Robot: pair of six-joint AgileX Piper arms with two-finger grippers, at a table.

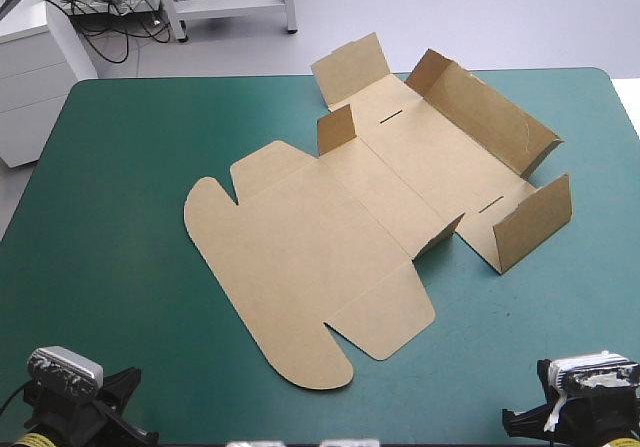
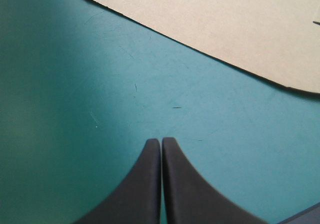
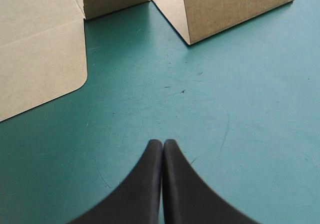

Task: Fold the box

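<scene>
The brown box lies mid-table as a cut sheet, its big rounded lid panel flat toward the near left. At its far right end several walls and flaps stand partly raised. Both arms sit at the near table edge, well short of the board. My left gripper is shut over bare teal-green cover, with the flat lid edge ahead of it. My right gripper is shut too, empty, with a flat side flap and a raised wall ahead.
The teal-green cover lies bare to the left of the sheet and along the near edge. The table's far edge runs just behind the box's raised flap.
</scene>
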